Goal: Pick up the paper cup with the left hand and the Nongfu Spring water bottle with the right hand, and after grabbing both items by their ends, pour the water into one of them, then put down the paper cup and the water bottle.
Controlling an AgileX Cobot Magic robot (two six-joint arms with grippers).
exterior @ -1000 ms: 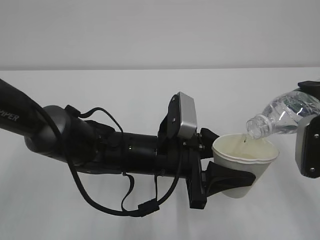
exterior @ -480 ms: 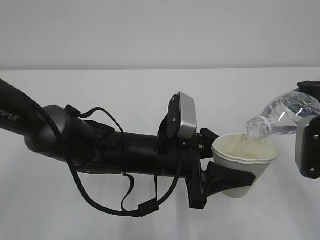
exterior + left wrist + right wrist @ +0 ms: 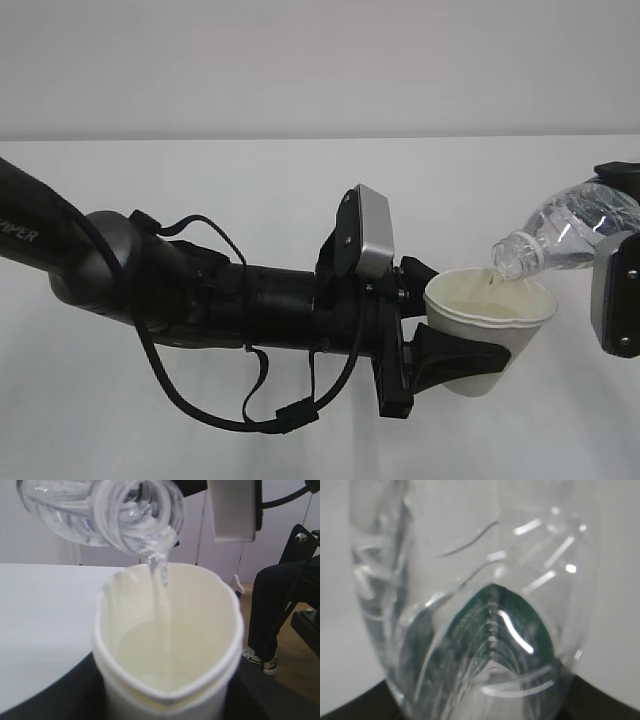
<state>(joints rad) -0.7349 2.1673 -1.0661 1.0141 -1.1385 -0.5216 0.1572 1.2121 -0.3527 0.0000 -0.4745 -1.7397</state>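
We grip a thin, crushable paper cup [image 3: 488, 330] in our left claw [image 3: 455, 362] (rim already dented) while our right claw [image 3: 615, 290] tilts the slick, soft water bottle [image 3: 565, 235], pouring water [image 3: 162, 610].

Side-on exterior view; wrist cameras close on paper cup [image 3: 167, 645].

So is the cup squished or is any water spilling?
Yes, a bit squished: the cup's rim is pinched out of round, pointed at the near side, where the left gripper squeezes it. No spill shows: water falls from the tilted bottle straight into the cup.
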